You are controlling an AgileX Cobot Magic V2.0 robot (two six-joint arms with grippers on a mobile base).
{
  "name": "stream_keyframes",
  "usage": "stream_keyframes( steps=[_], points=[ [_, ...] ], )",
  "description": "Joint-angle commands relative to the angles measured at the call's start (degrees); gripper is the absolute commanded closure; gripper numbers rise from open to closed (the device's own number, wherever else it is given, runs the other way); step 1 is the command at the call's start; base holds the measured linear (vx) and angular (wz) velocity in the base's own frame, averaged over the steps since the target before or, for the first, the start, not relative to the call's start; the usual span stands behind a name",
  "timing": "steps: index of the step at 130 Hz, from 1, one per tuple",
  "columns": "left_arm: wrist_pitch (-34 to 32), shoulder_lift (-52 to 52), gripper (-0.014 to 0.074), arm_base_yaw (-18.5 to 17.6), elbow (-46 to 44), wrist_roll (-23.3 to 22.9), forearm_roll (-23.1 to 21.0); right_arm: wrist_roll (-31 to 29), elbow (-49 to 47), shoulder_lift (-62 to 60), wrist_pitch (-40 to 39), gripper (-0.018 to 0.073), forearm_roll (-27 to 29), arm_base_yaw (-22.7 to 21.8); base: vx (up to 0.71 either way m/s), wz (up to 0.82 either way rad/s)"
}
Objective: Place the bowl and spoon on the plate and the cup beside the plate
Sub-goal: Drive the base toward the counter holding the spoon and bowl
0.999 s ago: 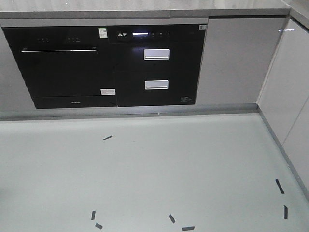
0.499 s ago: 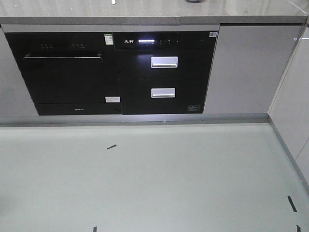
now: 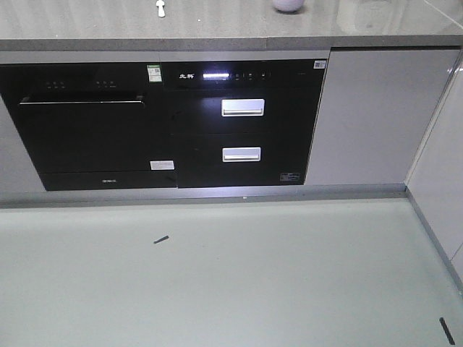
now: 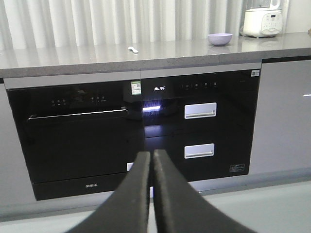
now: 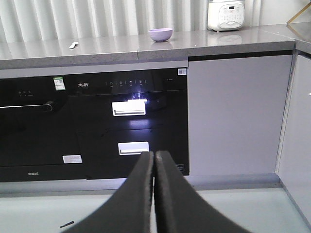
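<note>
A lavender bowl (image 4: 219, 39) sits on the grey countertop (image 4: 73, 56), also visible as the bowl (image 5: 160, 34) and, cut by the top edge, the bowl (image 3: 288, 4). A small pale spoon (image 4: 133, 49) lies to its left, seen too as the spoon (image 5: 73, 45) and the spoon (image 3: 160, 8). The plate and the cup are out of view. My left gripper (image 4: 151, 154) is shut with nothing in it, well short of the cabinets. My right gripper (image 5: 154, 154) is likewise shut and empty, well above the floor.
Black built-in appliances (image 3: 166, 123) with white drawer handles (image 3: 242, 107) fill the cabinet front under the counter. A white rice cooker (image 5: 225, 14) stands on the counter to the right. Grey cabinets (image 3: 365, 116) run along the right wall. Black tape marks (image 3: 160, 239) lie on the pale floor.
The front view has moved toward the counter and tilted up: the cabinets sit lower in frame, the counter top with bowl and spoon has come into view, and most floor marks have left.
</note>
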Motion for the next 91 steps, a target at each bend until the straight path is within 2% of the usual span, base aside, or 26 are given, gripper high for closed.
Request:
stream_keyframes(
  steps=[1, 91],
  points=[
    [-4.30, -0.89, 0.0603, 0.11, 0.49, -0.01, -0.37, -0.11, 0.40, -0.17, -4.49, 0.0566, -0.16, -0.25, 0.21, -0.03],
    [-4.30, -0.89, 0.0603, 0.11, 0.49, -0.01, -0.37, -0.11, 0.40, -0.17, -4.49, 0.0566, -0.16, -0.25, 0.21, -0.01]
  ],
)
